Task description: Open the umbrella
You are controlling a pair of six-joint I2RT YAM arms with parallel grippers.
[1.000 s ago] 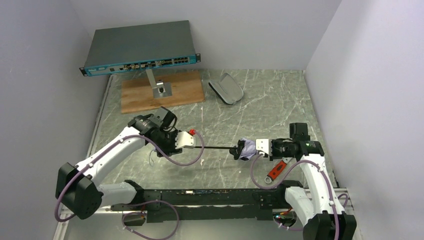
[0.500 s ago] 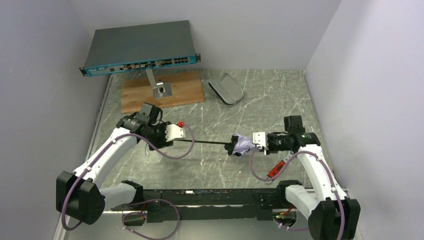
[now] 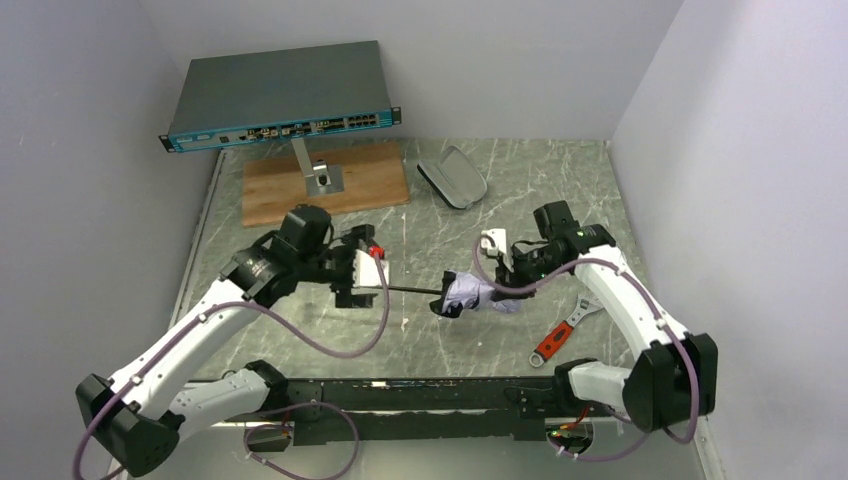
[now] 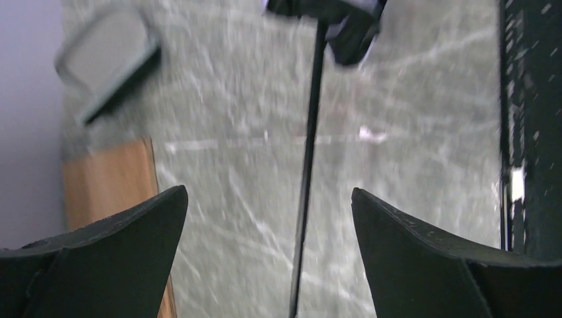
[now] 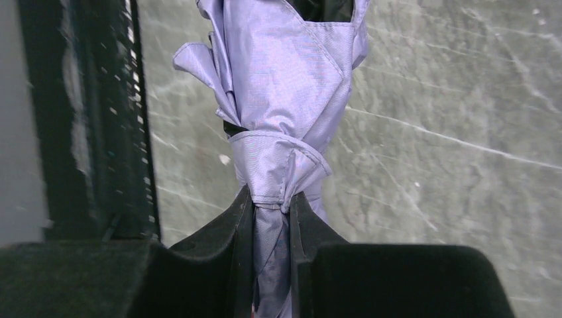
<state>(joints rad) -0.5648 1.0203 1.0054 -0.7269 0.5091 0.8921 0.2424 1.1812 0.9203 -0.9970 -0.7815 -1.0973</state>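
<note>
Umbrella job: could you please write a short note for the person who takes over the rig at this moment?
Left gripper: open, one jaw on each side of the shaft, not touching it.
Right gripper: shut on the bunched canopy fabric of the umbrella.
Done: shaft drawn out long.
To do: canopy is folded; probably grip the shaft again and spread the canopy.

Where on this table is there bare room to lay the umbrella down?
The table is bare at the far right, between the grey pouch and the right wall, and near, between the umbrella shaft and the base rail. Crowded: the centre, and the wrench near right.
</note>
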